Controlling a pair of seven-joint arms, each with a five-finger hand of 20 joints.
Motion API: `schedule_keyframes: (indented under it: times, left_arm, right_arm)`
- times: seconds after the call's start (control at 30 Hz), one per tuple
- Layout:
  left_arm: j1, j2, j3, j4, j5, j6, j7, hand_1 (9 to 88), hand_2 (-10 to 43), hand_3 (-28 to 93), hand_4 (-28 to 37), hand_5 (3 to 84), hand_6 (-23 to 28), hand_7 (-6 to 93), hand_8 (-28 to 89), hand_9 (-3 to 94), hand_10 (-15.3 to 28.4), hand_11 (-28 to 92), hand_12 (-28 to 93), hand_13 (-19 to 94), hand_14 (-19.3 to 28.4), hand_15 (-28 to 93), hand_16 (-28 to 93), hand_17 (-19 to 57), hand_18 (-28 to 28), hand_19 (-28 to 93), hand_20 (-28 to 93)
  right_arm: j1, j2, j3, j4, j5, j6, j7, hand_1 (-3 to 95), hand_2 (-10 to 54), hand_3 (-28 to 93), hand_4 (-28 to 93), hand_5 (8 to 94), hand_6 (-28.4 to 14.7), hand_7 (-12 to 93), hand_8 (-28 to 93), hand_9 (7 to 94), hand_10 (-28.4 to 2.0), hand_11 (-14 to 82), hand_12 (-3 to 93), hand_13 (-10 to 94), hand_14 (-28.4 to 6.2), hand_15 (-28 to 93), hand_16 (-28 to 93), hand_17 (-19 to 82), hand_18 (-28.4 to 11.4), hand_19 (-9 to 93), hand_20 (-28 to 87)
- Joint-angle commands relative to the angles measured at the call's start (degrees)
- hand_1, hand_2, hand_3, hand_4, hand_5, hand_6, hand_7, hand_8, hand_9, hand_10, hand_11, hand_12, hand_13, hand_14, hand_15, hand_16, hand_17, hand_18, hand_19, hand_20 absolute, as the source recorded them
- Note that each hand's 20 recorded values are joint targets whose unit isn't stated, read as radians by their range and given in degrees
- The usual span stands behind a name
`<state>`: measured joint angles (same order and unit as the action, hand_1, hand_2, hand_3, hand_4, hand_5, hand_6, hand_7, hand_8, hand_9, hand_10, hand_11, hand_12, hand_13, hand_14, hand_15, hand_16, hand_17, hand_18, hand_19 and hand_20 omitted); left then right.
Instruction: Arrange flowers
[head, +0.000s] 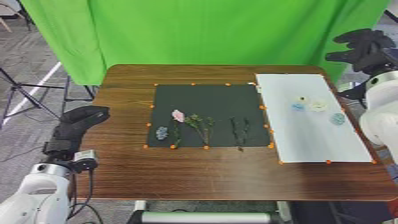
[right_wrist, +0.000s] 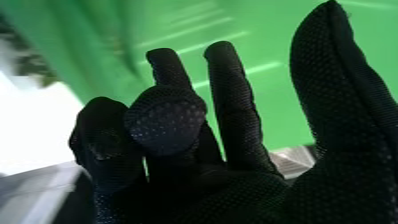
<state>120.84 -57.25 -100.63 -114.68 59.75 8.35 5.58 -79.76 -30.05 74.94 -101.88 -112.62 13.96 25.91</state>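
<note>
Right hand hangs open; well to its left, the pink flower looks light, easily bruised; I'd pinch the stem.

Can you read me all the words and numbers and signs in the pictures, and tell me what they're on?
There are none that I can read.
Black mat: no letters or numbers that I can make out.
White sheet: none that I can make out either.
White box by the left hand: too small to tell if it has any writing.
</note>
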Motion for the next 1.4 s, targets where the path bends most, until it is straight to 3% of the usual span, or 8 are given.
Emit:
schedule_keyframes:
  times: [0.03,0.13,0.63,0.9,1.1,1.17,1.27,1.4]
  left_arm:
    - [0.5,-0.94,0.04,-0.49,1.08,-2.18,-0.87,60.3,15.7,50,-11.1,52.4,0.6,26.4,3,51.9,13.1,25,10,41,16.4,23,-6,7.8,9.4,15,13]
    - [0.8,-0.98,-0.13,-0.64,1.19,-2.75,-0.93,59.4,15.3,50,-11.0,52.3,0.6,26.2,3,51.8,13.2,25,10,41,16.4,24,-6,7.6,9.4,15,14]
    - [1.8,-1.57,-0.74,-0.9,0.97,-2.81,-1.32,58.3,14.7,51,-11.4,52.7,0.8,25.9,3,51.4,13.5,26,10,41,16.6,24,-6,7.3,9.4,15,13]
    - [1.7,-1.74,-0.52,-0.88,1.13,-3.38,-1.52,58.0,14.4,51,-11.7,52.7,0.9,25.9,3,51.3,13.6,26,9,41,16.7,24,-6,7.2,9.5,16,13]
    - [2.3,-1.83,-0.89,-1.06,1.05,-3.28,-1.94,57.8,14.4,52,-11.6,52.7,0.9,25.7,3,51.3,13.6,26,9,41,16.6,24,-6,7.2,9.5,16,13]
    - [2.1,-1.74,-0.87,-0.98,1.0,-3.5,-2.12,57.7,14.4,52,-11.6,52.7,0.9,25.5,3,51.3,13.6,26,9,41,16.6,24,-6,7.2,9.5,16,13]
    - [2.0,-1.76,-0.84,-0.9,0.91,-3.65,-2.26,57.6,14.4,52,-11.7,52.8,1.1,25.3,3,51.2,13.6,26,9,41,16.7,24,-6,7.1,9.4,16,13]
    - [2.0,-1.8,-0.86,-0.96,0.93,-3.62,-2.21,57.6,14.4,52,-11.8,52.7,1.6,25.1,3,51.1,13.6,26,9,41,16.7,24,-6,7.1,9.4,16,13]
  right_arm:
    - [-9.1,-0.7,0.3,5.0,-0.8,-0.3,3.1,33.5,-9.5,65,-17,53.3,1.9,10,-6,55.2,-15.8,7.9,19.5,80,-4.4,71,30,56,-16.0,93,62]
    - [-10.6,-1.8,1.4,6.5,-0.1,-1.2,3.9,33.7,-9.5,65,-16,53.6,2.0,10,-6,55.5,-15.7,8.0,19.6,80,-4.3,71,30,56,-16.0,93,62]
    - [-16.4,-3.7,3.6,7.9,-0.5,-4.2,4.5,34.2,-9.5,65,-16,55.0,2.2,11,-6,60.3,-15.1,10.2,21.6,80,-4.7,71,30,56,-16.4,93,62]
    - [-16.3,-4.5,1.6,8.7,-1.3,-3.3,4.7,37.0,-9.5,65,-16,57.4,2.8,12,-7,62.2,-14.2,11.7,22.8,81,-4.7,71,30,56,-16.4,93,62]
    - [-16.2,-5.0,0.0,9.4,-2.1,-1.2,5.5,46.7,-9.5,64,-16,61.8,2.7,15,-6,66.3,-13.1,14.1,22.6,82,-3.9,71,29,57,-15.9,93,62]
    - [-16.4,-4.9,-0.5,9.6,-2.6,0.1,5.7,52.2,-9.5,61,-17,65.2,1.3,15,4,68.8,-13.1,15.6,22.6,83,-3.6,71,29,58,-15.6,93,63]
    - [-15.7,-4.6,-1.8,10.0,-2.8,2.1,5.6,59.2,-9.4,57,-16,71.6,0.3,15,8,75.6,-11.3,8.4,34.5,84,-3.3,71,29,59,-15.6,93,63]
    - [-14.4,-4.0,-3.3,10.2,-3.8,6.2,5.6,64.0,-8.2,55,-16,77.1,0.5,16,8,80.9,-11.0,5.9,38.9,85,-2.8,71,30,59,-15.4,93,63]
